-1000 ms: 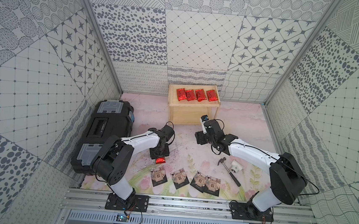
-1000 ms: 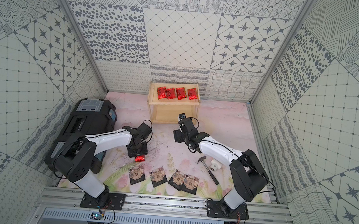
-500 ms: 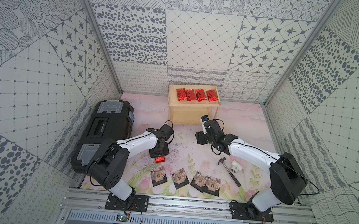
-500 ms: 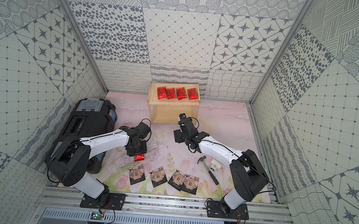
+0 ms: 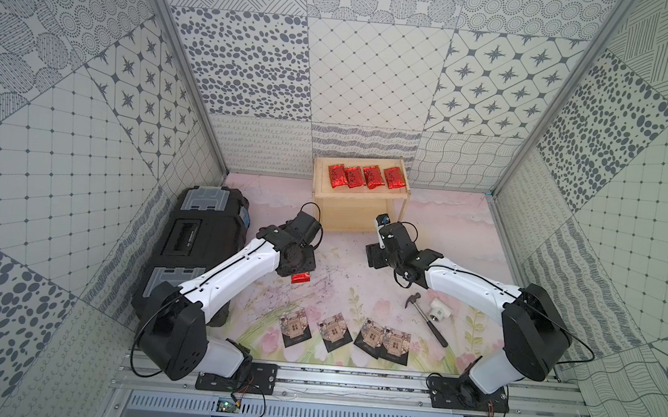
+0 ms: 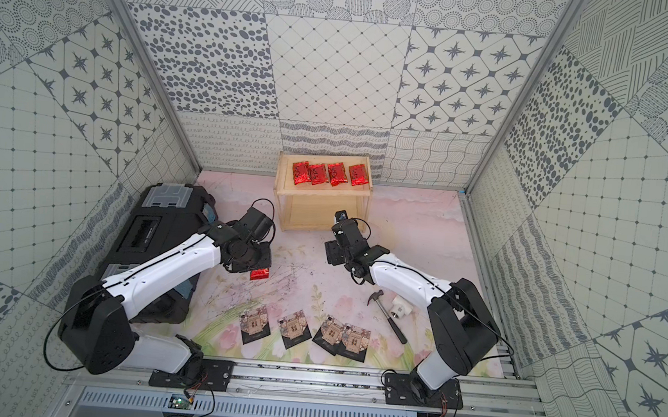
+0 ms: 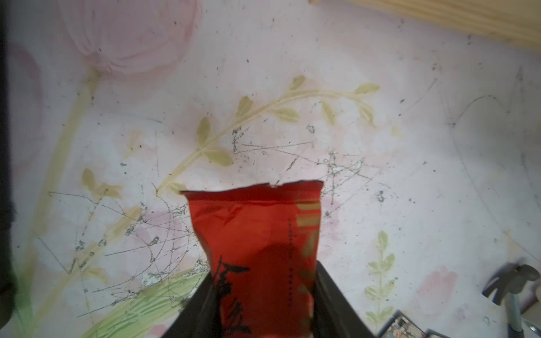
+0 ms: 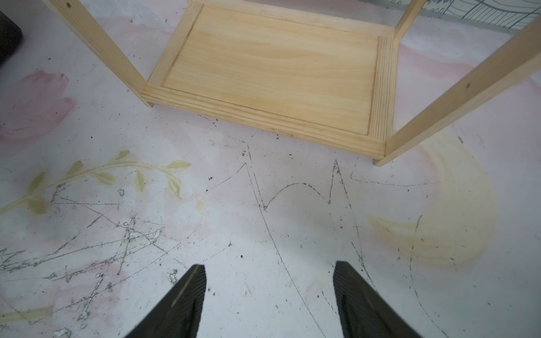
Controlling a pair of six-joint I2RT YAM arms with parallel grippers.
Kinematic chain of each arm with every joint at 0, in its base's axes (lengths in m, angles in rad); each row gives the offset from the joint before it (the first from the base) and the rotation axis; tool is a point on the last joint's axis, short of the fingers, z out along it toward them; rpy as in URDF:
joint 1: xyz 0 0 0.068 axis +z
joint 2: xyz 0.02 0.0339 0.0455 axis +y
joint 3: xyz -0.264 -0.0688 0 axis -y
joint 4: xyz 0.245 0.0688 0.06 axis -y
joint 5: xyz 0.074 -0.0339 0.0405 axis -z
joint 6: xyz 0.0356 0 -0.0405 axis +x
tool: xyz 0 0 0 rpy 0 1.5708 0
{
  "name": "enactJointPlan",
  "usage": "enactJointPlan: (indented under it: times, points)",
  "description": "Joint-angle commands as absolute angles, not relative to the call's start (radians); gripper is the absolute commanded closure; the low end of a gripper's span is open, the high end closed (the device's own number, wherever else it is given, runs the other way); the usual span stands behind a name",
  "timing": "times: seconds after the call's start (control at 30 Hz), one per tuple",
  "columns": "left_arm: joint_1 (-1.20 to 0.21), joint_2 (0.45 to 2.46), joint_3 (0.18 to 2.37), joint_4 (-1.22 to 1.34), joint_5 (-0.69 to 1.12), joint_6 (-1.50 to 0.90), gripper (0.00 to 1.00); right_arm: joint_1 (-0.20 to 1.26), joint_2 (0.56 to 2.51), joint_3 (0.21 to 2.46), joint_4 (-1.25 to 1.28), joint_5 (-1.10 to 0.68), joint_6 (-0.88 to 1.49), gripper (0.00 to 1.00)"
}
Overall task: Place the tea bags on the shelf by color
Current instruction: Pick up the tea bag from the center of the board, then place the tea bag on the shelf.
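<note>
My left gripper (image 7: 263,292) is shut on a red tea bag (image 7: 257,234), its black fingers (image 7: 202,307) pressing both sides. In both top views this red tea bag (image 5: 300,278) (image 6: 260,273) pokes out under the left gripper (image 5: 297,269), left of the mat's middle. Several more red tea bags (image 5: 367,177) lie in a row on the top tier of the pale wooden shelf (image 5: 360,194) at the back. Several dark square tea bags (image 5: 333,331) lie flat near the front edge. My right gripper (image 8: 268,267) (image 5: 375,255) is open and empty, hovering before the bare lower tier of the shelf (image 8: 272,67).
A long black toolbox (image 5: 200,231) lies along the left wall beside my left arm. A hammer (image 5: 425,318) and a small white fitting (image 5: 438,311) rest at the front right, under my right arm. The walls close in on three sides.
My left gripper has tightened on the red tea bag and carried it a little away from the front edge. The right arm has stayed still.
</note>
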State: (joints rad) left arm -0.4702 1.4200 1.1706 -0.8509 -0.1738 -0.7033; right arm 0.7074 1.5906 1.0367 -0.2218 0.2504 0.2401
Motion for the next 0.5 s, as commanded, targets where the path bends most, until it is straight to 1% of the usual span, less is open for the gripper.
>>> enactJointPlan:
  times: [0.0,0.1,0.27,0.37,0.47]
  points:
    - [-0.472,1.404,1.353,-1.029,-0.259,-0.576,0.52,0.707,1.557,1.044,-0.202,0.276,0.223,0.26]
    - [-0.471,1.454,1.500,-1.059,-0.299,-0.518,0.53,0.705,1.550,1.035,-0.192,0.273,0.224,0.26]
    - [-0.467,1.628,1.804,-1.075,-0.324,-0.415,0.53,0.694,1.538,1.011,-0.173,0.260,0.227,0.26]
    - [-0.439,1.772,2.025,-1.102,-0.309,-0.374,0.52,0.679,1.534,1.003,-0.159,0.227,0.243,0.26]
    - [-0.419,1.931,2.306,-1.150,-0.300,-0.324,0.53,0.666,1.529,0.994,-0.146,0.206,0.254,0.26]
